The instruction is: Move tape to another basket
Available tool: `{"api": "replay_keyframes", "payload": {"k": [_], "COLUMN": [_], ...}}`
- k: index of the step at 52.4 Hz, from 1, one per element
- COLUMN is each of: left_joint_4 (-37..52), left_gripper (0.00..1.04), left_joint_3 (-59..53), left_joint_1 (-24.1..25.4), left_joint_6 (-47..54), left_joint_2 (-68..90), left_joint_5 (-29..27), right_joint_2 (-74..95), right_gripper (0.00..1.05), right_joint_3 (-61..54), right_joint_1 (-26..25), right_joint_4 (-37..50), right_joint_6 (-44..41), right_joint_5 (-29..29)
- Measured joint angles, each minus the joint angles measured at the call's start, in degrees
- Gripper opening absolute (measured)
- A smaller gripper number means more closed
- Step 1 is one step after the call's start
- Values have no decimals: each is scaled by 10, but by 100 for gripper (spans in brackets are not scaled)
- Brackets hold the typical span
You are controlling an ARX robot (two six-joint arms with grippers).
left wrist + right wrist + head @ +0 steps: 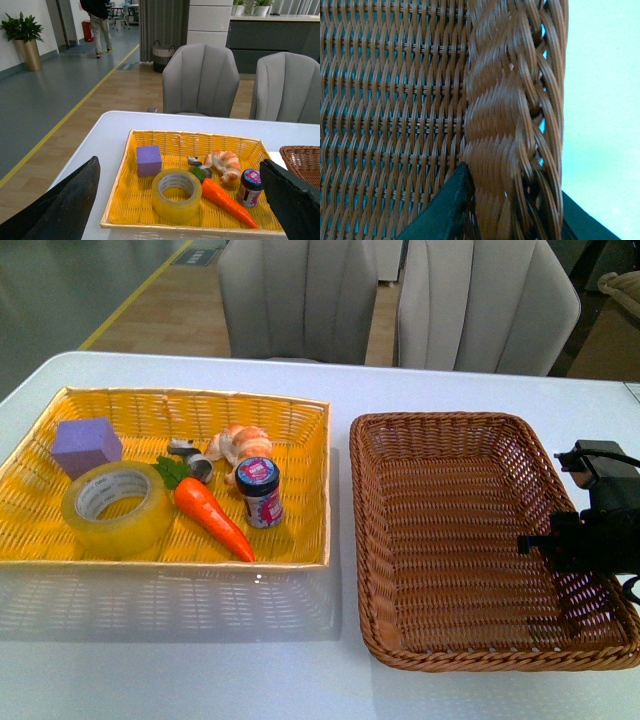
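The tape [116,508], a yellowish roll with a white core, lies flat in the front left of the yellow basket [300,415]; it also shows in the left wrist view [176,195]. The brown wicker basket [450,425] stands to the right, with nothing in it. My right gripper [565,545] is slightly open at the basket's right braided rim [512,125], one finger [445,210] inside the wall and one outside. My left gripper [180,202] is open, held back from the yellow basket with the tape between its fingers [60,205] in its view. It is out of the front view.
The yellow basket also holds a purple block [86,445], a toy carrot [210,515], a small jar [260,492], a toy shrimp [240,445] and a small grey ring [190,458]. Two grey chairs [300,295] stand behind the white table [200,680].
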Motion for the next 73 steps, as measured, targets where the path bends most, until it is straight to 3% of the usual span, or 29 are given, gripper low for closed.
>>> {"api": "replay_keyframes", "payload": {"k": [5, 21, 27, 29, 32, 34, 37, 53, 61, 73], "left_joint_4": [0, 0, 0, 0, 0, 0, 0, 0, 0, 0], "left_gripper": [96, 96, 96, 96, 96, 96, 96, 96, 96, 96], "left_joint_3": [0, 0, 0, 0, 0, 0, 0, 0, 0, 0], "left_joint_1": [0, 0, 0, 0, 0, 0, 0, 0, 0, 0], "left_joint_6": [0, 0, 0, 0, 0, 0, 0, 0, 0, 0], "left_joint_2": [0, 0, 0, 0, 0, 0, 0, 0, 0, 0], "left_joint_5": [0, 0, 0, 0, 0, 0, 0, 0, 0, 0], "right_joint_2": [-9, -141, -221, -237, -282, -333, -423, -554, -618, -725], "right_gripper": [53, 96, 95, 91, 77, 68, 53, 2, 2, 2], "right_joint_3": [-13, -66, -99, -126, -206, -258, -312, -419, -451, -490], "right_joint_1": [-19, -75, -85, -84, -78, -71, -60, -35, -9, 9], "right_joint_4": [5, 54, 73, 147, 325, 372, 388, 356, 323, 254], "right_joint_6": [-4, -15, -14, 0, 17, 24, 29, 31, 34, 34], "right_joint_5": [-11, -73, -108, -94, -63, -58, -50, -23, 14, 21]}}
